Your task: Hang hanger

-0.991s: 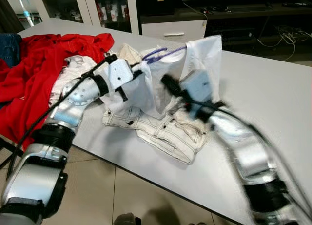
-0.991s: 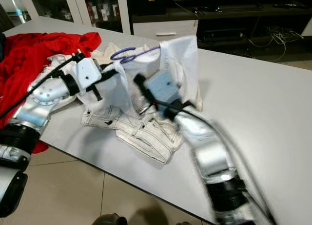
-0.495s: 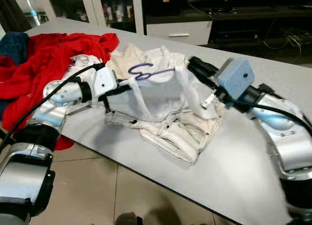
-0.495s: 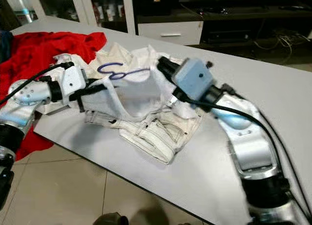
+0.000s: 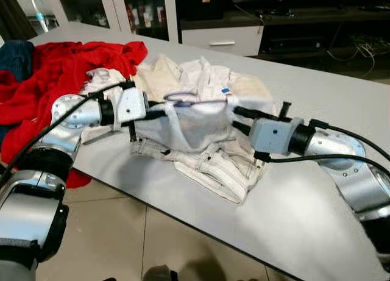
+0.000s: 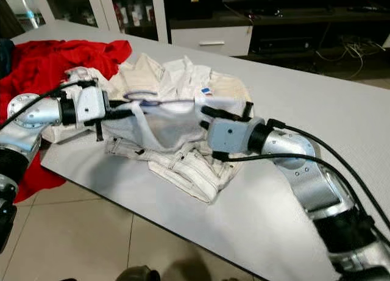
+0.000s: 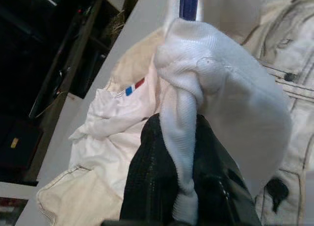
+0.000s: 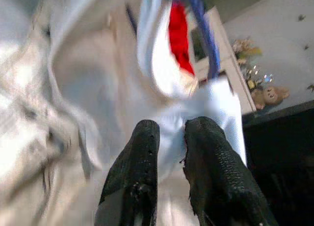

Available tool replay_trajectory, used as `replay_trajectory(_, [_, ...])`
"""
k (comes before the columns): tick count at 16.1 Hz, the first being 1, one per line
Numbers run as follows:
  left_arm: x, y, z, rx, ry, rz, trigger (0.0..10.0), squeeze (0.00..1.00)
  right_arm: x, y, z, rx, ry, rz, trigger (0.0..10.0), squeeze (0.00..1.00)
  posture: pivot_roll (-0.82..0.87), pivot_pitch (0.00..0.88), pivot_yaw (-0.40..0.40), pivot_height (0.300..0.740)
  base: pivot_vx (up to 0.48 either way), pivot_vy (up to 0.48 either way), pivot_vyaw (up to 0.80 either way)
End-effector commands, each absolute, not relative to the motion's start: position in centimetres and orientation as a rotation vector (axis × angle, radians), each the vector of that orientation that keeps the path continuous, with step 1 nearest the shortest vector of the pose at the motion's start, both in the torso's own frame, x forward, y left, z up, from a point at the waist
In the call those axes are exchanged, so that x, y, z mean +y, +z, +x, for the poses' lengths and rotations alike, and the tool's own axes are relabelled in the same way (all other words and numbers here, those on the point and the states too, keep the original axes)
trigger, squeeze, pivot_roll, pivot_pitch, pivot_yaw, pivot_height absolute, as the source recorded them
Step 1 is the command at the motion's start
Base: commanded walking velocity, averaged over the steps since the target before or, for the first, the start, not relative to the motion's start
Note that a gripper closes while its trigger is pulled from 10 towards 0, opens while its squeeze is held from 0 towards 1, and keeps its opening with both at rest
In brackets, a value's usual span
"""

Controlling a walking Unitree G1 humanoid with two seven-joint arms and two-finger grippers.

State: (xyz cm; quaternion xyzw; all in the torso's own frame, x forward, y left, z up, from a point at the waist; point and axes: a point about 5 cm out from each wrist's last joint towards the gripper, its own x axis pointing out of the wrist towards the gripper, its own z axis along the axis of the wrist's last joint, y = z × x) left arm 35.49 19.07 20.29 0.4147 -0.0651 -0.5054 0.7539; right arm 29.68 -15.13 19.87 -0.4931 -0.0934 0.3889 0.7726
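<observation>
A white shirt (image 5: 198,124) with a blue hanger (image 5: 181,97) in its neck is between my two grippers, low over the grey table (image 5: 317,195). My left gripper (image 5: 157,114) is shut on the shirt's left edge; in the left wrist view the fabric (image 7: 216,98) is bunched over the black fingers (image 7: 157,182), with the hanger (image 7: 189,3) beyond. From the other side my right gripper (image 5: 239,119) is open at the shirt's right edge. The right wrist view shows its fingers (image 8: 142,157) apart at white cloth, the hanger (image 8: 206,37) ahead.
Under the shirt lies a heap of off-white jeans (image 5: 213,168) and other pale clothes (image 5: 183,74). A red garment (image 5: 55,74) spreads over the table's left end. Cabinets (image 5: 140,10) stand behind; tiled floor (image 5: 122,232) lies below the near edge.
Both grippers have come down, bringing the shirt and hanger from raised to low over the clothes heap. The right arm has swung out to the right and levelled.
</observation>
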Motion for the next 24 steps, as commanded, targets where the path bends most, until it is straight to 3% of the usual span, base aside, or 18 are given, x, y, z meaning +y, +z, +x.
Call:
replay_trajectory(1, [19.4,21.1,35.6,-0.141,-1.111,0.961,10.0,0.0,-15.5,20.8,30.3,-0.224,0.81,-1.124,10.0,0.34,0.15,0.0,0.047,0.74,0.0,0.0,0.0])
replay_trajectory(2, [19.5,21.0,35.6,-0.137,-1.113,0.97,10.0,0.0,-15.9,21.1,30.5,-0.224,0.791,-1.139,10.0,0.07,0.15,0.0,0.045,0.74,0.0,0.0,0.0])
replay_trajectory(3, [19.7,20.8,35.5,-0.129,-1.115,0.981,10.0,0.0,-16.7,22.0,30.8,-0.227,0.751,-1.156,10.0,0.0,0.15,0.0,0.043,0.74,0.0,0.0,0.0])
replay_trajectory(7, [19.7,20.5,35.4,-0.133,-1.132,1.006,10.0,0.0,-18.7,22.5,30.8,-0.191,0.727,-1.19,10.0,0.0,0.14,0.0,0.043,0.74,0.0,0.0,0.0])
replay_trajectory(18, [18.8,20.3,35.4,-0.166,-1.161,1.04,10.0,0.0,-18.6,19.3,30.8,-0.042,0.887,-1.085,10.0,0.0,0.15,0.0,0.043,0.74,0.0,0.0,0.0])
replay_trajectory(24, [19.0,20.0,35.4,-0.156,-1.155,1.056,10.0,0.0,-21.6,20.3,30.0,0.037,0.877,-1.046,10.0,0.0,0.15,0.0,0.046,0.74,0.0,0.0,0.0])
